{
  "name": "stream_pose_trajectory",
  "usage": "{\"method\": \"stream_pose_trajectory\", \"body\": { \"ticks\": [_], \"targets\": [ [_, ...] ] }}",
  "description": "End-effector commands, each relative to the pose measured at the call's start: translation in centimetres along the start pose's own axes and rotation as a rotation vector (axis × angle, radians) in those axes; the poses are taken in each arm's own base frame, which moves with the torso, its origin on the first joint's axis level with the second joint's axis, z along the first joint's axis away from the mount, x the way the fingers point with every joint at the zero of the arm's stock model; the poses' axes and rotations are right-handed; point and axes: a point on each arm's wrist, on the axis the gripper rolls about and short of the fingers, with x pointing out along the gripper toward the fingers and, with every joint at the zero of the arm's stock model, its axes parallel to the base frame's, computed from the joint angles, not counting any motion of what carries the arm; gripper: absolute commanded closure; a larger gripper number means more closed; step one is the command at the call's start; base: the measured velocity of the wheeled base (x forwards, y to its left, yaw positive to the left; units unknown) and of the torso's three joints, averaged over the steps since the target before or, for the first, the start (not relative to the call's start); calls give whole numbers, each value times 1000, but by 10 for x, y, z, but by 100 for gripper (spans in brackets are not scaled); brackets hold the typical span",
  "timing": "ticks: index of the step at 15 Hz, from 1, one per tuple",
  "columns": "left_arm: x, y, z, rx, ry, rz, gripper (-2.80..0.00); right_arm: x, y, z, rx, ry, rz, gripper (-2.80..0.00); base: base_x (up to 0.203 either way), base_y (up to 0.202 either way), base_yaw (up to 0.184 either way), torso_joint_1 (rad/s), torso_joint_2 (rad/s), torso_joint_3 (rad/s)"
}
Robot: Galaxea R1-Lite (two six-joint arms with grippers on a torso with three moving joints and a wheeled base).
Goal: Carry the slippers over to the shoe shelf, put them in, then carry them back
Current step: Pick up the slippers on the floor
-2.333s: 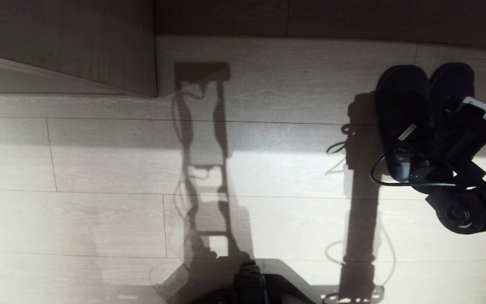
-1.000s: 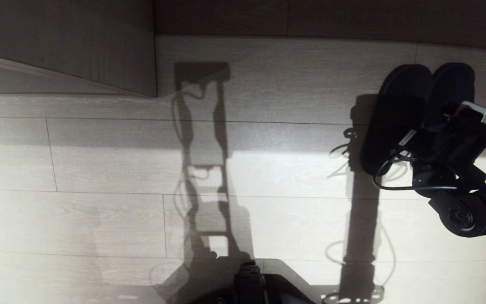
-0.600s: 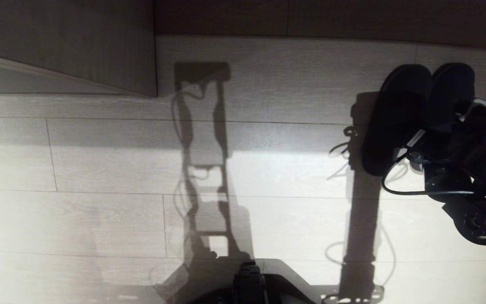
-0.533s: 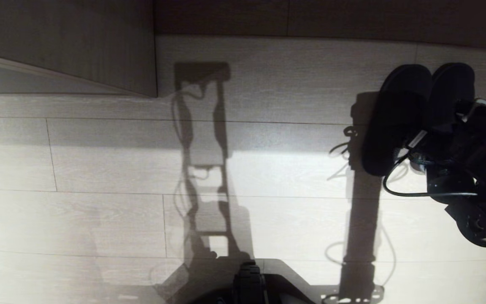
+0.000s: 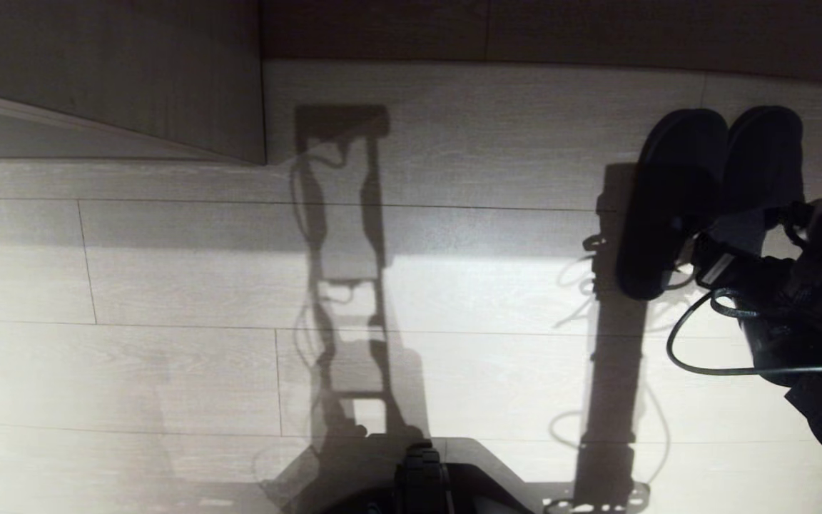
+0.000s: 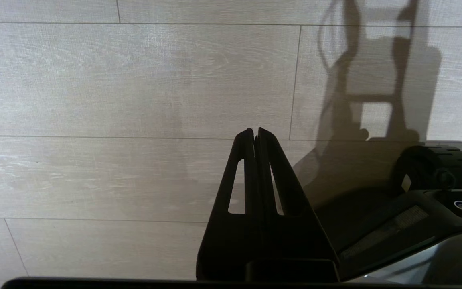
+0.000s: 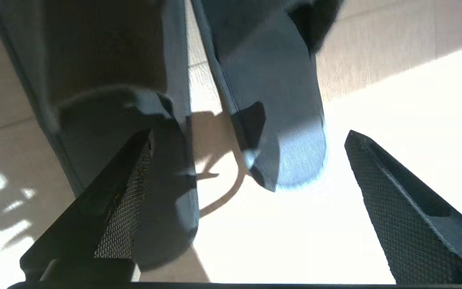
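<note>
The slippers (image 5: 718,193) lie side by side on the floor (image 5: 168,357) at far right, long axes running near to far, heels toward the robot. The right gripper (image 7: 247,192) hangs just behind the heels, spread wide, gripping nothing. The left gripper (image 6: 255,134), fingers pressed together, is parked near the base, far from the slippers

The dark grey-navy fabric slippers (image 5: 711,185) are lying side by side, flat on the pale wood-plank floor (image 5: 168,357), toe caps pointing away, heels catching sunlight.
</note>
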Motion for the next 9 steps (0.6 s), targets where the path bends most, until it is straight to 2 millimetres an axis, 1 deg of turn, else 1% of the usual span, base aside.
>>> {"method": "stream_pose_trajectory", "body": {
  "ticks": [1, 3, 4, 5, 8, 9],
  "targets": [
    [0, 0, 0, 0, 0, 1, 0, -1, -3, -3, 12, 7, -6, -280, 0, 0, 0, 0, 0, 0],
    [0, 0, 0, 0, 0, 1, 0, 4, -2, -9, 15, 20, 7, -280, 0, 0, 0, 0, 0, 0],
    [0, 0, 0, 0, 0, 1, 0, 10, -1, -11, 17, 18, 16, -280, 0, 0, 0, 0, 0, 0],
    [0, 0, 0, 0, 0, 1, 0, 12, 0, -11, 20, 16, 22, -280, 0, 0, 0, 0, 0, 0],
    [0, 0, 0, 0, 0, 1, 0, 32, 5, -12, 31, 0, 43, -280, 0, 0, 0, 0, 0, 0],
    [0, 0, 0, 0, 0, 1, 0, 34, 5, -13, 31, -1, 50, -280, 0, 0, 0, 0, 0, 0]
  ]
}}
